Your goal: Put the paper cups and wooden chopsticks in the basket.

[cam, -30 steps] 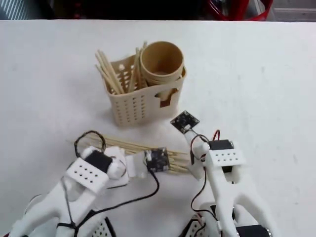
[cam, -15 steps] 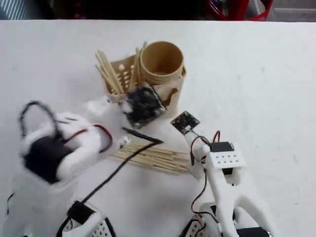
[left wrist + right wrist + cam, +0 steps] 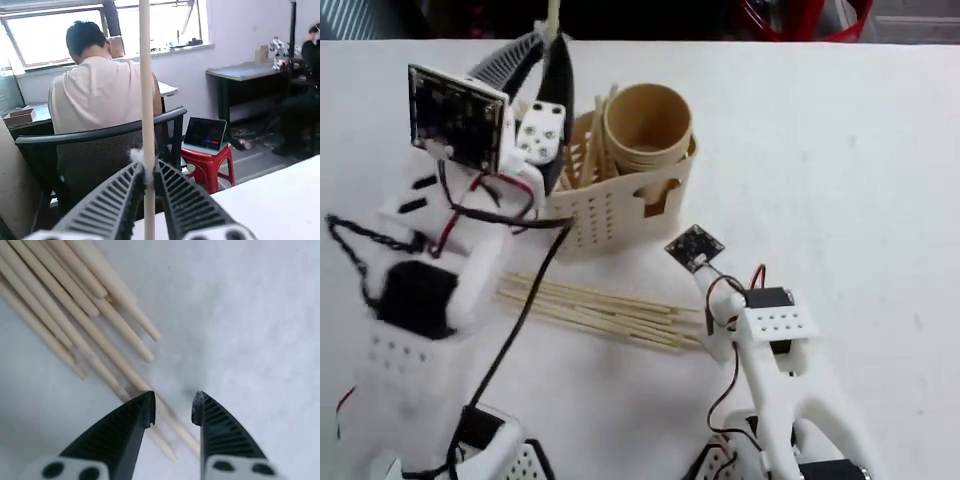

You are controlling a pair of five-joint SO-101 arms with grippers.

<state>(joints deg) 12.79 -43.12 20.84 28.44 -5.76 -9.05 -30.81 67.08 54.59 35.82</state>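
A cream perforated basket (image 3: 620, 210) stands mid-table with stacked paper cups (image 3: 647, 125) and several wooden chopsticks (image 3: 588, 150) in it. My left gripper (image 3: 548, 55) is raised beside the basket's far left corner, shut on one chopstick (image 3: 553, 18) held upright; in the left wrist view the chopstick (image 3: 145, 75) runs straight up between the closed fingers (image 3: 125, 195). A pile of chopsticks (image 3: 600, 308) lies on the table in front of the basket. My right gripper (image 3: 172, 402) is open, pointing down at the right-hand tips of the chopstick pile (image 3: 75, 315), with nothing gripped.
The white table (image 3: 840, 180) is bare to the right of the basket. The left arm's body and cables (image 3: 430, 290) rise over the table's left side. The right arm (image 3: 775, 330) stands at the front right. Red stools sit beyond the far edge.
The left arm lifted from the pile at the front, swung up and back to the basket's far left side, carrying one chopstick upright. The pile shifted slightly. The right arm kept still.
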